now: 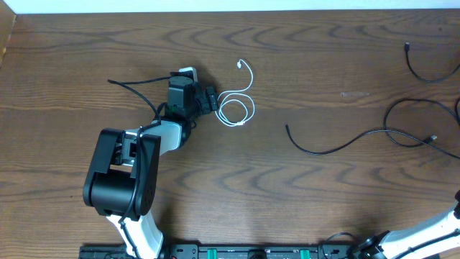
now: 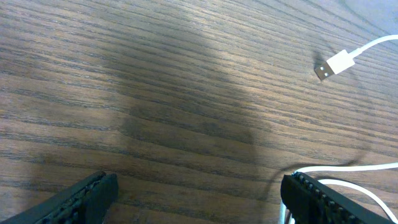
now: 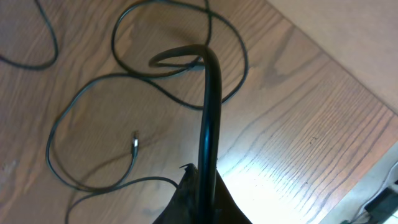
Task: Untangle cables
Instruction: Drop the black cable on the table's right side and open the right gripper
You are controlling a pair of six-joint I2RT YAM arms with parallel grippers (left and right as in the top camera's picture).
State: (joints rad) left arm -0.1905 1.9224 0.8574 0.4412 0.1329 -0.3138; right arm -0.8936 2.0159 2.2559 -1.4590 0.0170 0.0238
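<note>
a: left jaws gape, empty; the white cable (image 2: 336, 63) lies just beside one finger (image 2: 323, 200), not between.
b: closing here pinches bare table (image 2: 155, 74), or drags its loop tighter. right jaws clenched, black cables (image 3: 134, 144) beyond them.

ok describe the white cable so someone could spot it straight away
On the wooden table, find the left arm. Just right of its tip in the overhead view lies the white cable, coiled in a small loop with a tail running up to a plug. It is the only white one; the other cables are black.
</note>
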